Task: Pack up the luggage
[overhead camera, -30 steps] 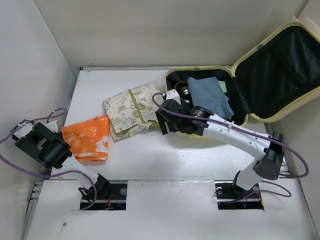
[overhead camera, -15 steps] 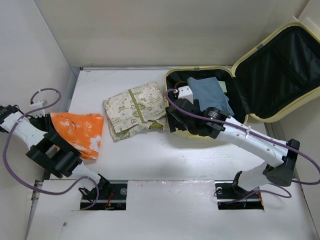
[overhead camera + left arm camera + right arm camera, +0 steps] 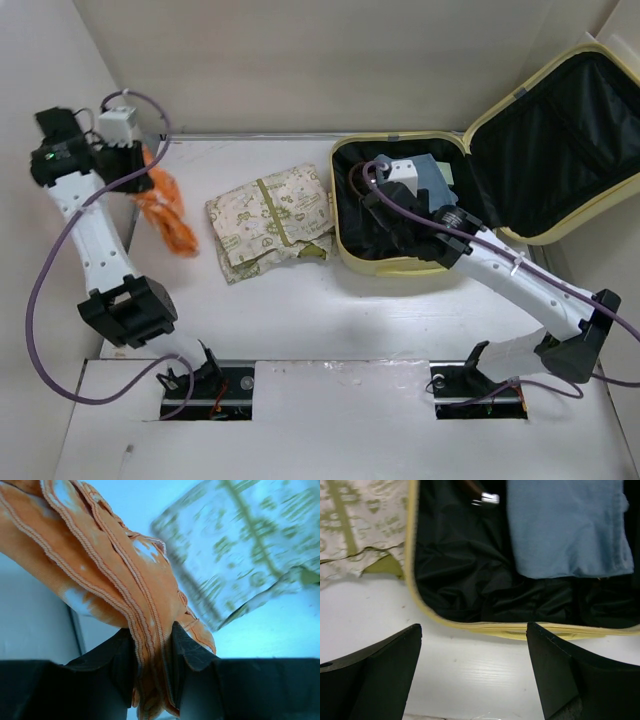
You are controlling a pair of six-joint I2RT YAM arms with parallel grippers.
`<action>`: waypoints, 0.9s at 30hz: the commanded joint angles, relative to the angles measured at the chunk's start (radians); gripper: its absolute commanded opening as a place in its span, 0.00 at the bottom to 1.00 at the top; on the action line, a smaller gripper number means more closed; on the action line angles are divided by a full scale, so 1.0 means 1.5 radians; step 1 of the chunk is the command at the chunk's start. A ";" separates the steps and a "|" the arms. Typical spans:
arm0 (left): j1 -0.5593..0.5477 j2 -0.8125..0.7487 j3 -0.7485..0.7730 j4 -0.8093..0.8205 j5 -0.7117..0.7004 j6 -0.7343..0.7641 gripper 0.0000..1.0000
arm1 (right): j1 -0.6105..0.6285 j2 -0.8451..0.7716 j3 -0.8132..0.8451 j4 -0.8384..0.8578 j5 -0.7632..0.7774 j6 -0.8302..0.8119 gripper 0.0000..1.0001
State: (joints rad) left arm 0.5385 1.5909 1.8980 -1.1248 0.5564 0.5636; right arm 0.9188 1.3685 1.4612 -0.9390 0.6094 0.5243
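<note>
Jaws first: the left gripper (image 3: 152, 630) is clamped on an orange cloth (image 3: 100, 555), held up off the table (image 3: 300, 320) at the far left, while the right gripper (image 3: 474, 630) stands wide apart with nothing between its fingers, hovering over the near rim of the luggage (image 3: 400, 268). I count one suitcase, two arms and three cloths: the orange one, a folded cream patterned cloth (image 3: 270, 215) lying flat just left of the suitcase, and a blue cloth (image 3: 565, 525) inside it. The suitcase sits at the far right of the table, its base flat with the opening facing up and its lid hinged on the right, leaning up and away. From above the base looks about as deep as it is wide, so I cannot tell its long axis. The right wrist view shows a small dark item with a shiny band (image 3: 480, 492) on the black lining; only the left wrist view shows the pinch on the orange folds.
</note>
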 commanded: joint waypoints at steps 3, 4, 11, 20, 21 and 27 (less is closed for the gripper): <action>-0.219 0.040 0.187 0.115 0.008 -0.182 0.00 | -0.086 -0.046 -0.023 -0.009 -0.005 -0.022 0.89; -0.247 0.056 0.218 0.124 0.008 -0.230 0.00 | -0.099 -0.059 -0.033 -0.009 -0.005 -0.028 0.89; -0.534 0.146 0.341 0.310 -0.036 -0.362 0.00 | -0.226 -0.160 -0.105 -0.032 -0.004 -0.028 0.89; -0.764 0.187 0.294 0.523 -0.043 -0.429 0.00 | -0.347 -0.296 -0.165 -0.108 0.031 -0.028 0.89; -0.785 0.187 0.275 0.574 -0.035 -0.457 0.00 | -0.365 -0.315 -0.171 -0.108 0.031 -0.028 0.89; -0.782 0.285 0.197 0.675 -0.025 -0.575 0.00 | -0.385 -0.338 -0.203 -0.108 -0.001 -0.052 0.89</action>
State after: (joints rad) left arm -0.6868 1.9892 2.2303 -0.3904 0.5381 -0.1745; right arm 0.3462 0.8635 1.1713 -1.0927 0.6277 0.4717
